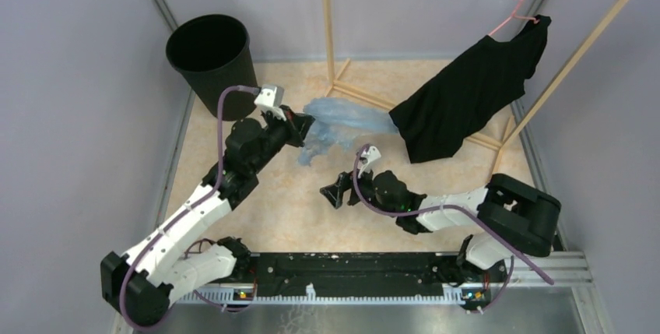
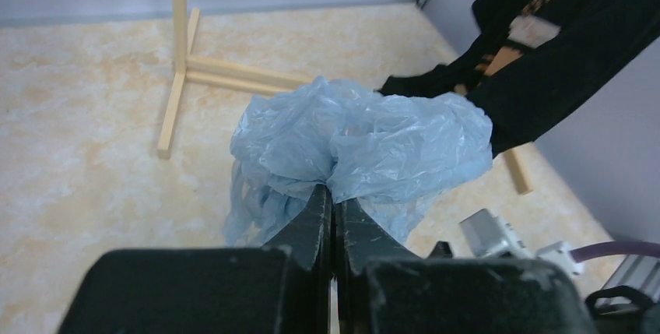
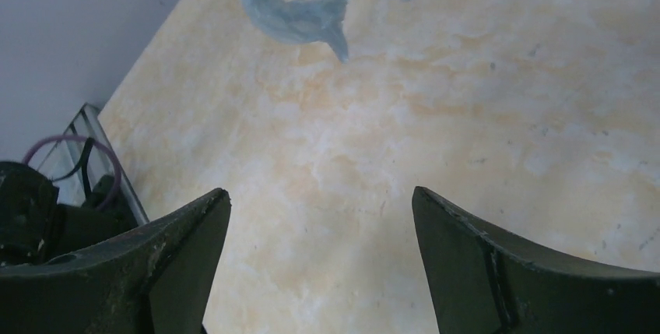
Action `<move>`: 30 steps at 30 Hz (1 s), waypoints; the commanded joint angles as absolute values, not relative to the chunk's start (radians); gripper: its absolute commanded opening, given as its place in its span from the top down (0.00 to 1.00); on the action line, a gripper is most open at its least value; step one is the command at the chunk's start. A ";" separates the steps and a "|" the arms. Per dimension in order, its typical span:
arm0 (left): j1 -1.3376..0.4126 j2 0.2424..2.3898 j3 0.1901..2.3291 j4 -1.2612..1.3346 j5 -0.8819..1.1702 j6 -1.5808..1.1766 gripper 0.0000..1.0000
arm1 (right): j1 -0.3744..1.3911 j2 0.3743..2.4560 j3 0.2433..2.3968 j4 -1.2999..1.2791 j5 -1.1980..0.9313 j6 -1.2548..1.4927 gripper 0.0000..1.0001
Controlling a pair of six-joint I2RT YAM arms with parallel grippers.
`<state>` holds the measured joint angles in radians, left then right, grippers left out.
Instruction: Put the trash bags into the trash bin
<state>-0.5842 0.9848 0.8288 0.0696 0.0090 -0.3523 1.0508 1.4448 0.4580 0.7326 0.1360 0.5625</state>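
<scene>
1. Left gripper (image 2: 333, 194) jaws were pressed together, clamped on a fold of the trash bag (image 2: 366, 135); the bag was bunched above the fingers, near the black shirt (image 2: 560, 61).
2. Right gripper (image 3: 321, 202) jaws stood wide apart over the table (image 3: 389, 131); nothing was held.
3. Trash bin (image 1: 222, 77) stood upright in the far left corner, apart from the bag; its interior was too dark to read.

Two slim robot arms in white and black.
Alike on left arm (image 1: 183, 213) and right arm (image 1: 455, 213): white shells on the long links, bulky black housings at the joints, a purple cable (image 1: 221, 124) looped along each, a small white camera block (image 1: 269, 97) at the wrist. Matte black left gripper (image 2: 333, 194) and right gripper (image 3: 321, 191), with thick wedge-shaped fingers (image 3: 475, 264), scuffed pale along the edges. Bases bolted to a black rail (image 1: 350, 268).
</scene>
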 commanded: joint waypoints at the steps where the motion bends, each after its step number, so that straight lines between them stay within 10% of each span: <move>1: -0.587 0.903 0.787 0.256 0.030 -0.423 1.00 | 1.062 1.563 0.497 1.122 0.274 0.550 0.11; 24: -0.581 0.861 0.752 0.309 0.092 -0.502 1.00 | 1.069 1.954 0.788 1.433 0.418 0.358 0.03; 30: -0.580 0.833 0.754 0.282 0.012 -0.491 1.00 | 1.069 1.912 0.717 1.354 0.483 0.357 0.69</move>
